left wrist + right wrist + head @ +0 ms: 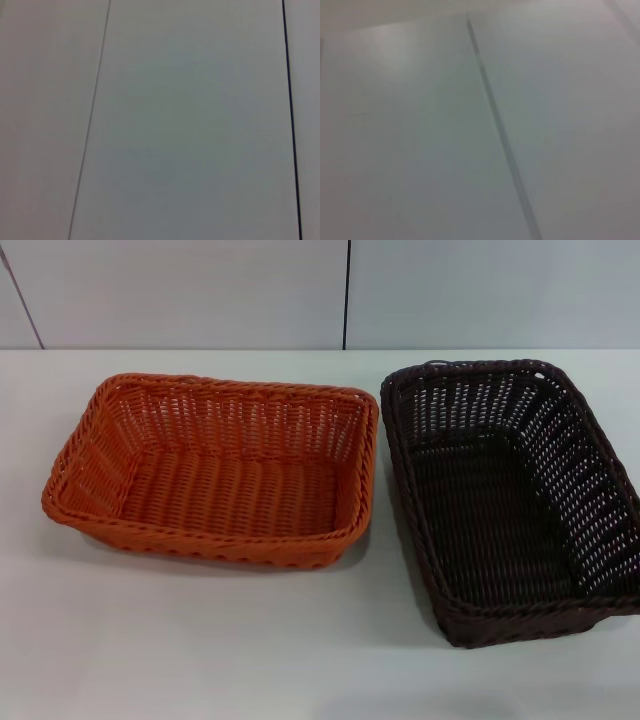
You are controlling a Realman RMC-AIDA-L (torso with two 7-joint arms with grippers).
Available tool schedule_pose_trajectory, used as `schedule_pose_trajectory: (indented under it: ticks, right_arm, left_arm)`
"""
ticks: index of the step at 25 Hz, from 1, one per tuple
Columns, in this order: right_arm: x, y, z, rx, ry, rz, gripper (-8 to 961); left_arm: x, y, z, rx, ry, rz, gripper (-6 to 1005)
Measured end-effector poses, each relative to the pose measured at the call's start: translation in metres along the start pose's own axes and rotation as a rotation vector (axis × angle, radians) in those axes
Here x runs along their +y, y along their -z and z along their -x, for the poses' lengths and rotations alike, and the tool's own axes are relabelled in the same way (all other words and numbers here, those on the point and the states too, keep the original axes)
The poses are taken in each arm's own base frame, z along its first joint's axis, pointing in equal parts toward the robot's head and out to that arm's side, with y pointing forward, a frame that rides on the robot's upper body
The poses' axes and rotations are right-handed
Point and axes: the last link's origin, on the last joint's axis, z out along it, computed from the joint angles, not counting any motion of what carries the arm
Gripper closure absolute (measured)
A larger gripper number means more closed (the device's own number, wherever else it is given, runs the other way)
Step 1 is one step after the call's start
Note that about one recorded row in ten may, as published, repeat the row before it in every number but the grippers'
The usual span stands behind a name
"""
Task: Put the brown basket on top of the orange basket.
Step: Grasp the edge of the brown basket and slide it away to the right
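The brown basket (pixel 510 500) sits on the right side of the table, open side up, empty, its long axis running away from the robot and its near corner close to the table's front. Just beside it on the left, the orange basket (pixel 215 470) lies with its long side across the view, also empty; their rims nearly meet at the far end, though I can't say they touch.

No gripper is in sight from the head camera, and both wrist cameras show only pale panels with dark seams (no fingers in either), so whether the left or right fingers are apart or together I cannot tell. Nothing has been lifted; the stacking is not yet begun.

What might go wrong? The baskets are turned at right angles, so the brown one needs rotating before it nests, or it will perch crooked across the orange rim. A pinch on one braided edge could let it tilt and swing. And with the two so close, a reach between them could nudge the orange one out of place.

The table (pixel 250 650) is plain white and smooth. Behind it stands a pale grey panelled wall (pixel 180 290) with thin dark joints.
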Motion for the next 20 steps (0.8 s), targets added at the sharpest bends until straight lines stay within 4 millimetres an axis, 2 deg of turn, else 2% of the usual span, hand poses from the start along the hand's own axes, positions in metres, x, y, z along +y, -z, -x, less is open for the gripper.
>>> schedule_pose_trajectory:
  ticks: [7,8,9,14,20]
  right_arm:
    - [-0.012,-0.062,-0.003,0.298,-0.147,0.269,218]
    - [-0.011,-0.081,-0.002,0.403,-0.180,0.317,218]
    - [-0.011,-0.081,-0.002,0.403,-0.180,0.317,218]
    - [0.006,-0.130,0.008,0.744,-0.164,0.418,218]
    - [0.038,-0.164,0.031,0.974,-0.122,0.492,218]
  left_arm:
    - [0.009,-0.012,0.010,-0.052,-0.005,0.022,247]
    - [0.009,-0.012,0.010,-0.052,-0.005,0.022,247]
    - [0.013,-0.015,0.012,-0.064,-0.007,0.029,247]
    - [0.016,-0.018,0.014,-0.078,-0.004,0.034,247]
    - [0.018,-0.019,0.022,-0.131,0.006,0.036,248]
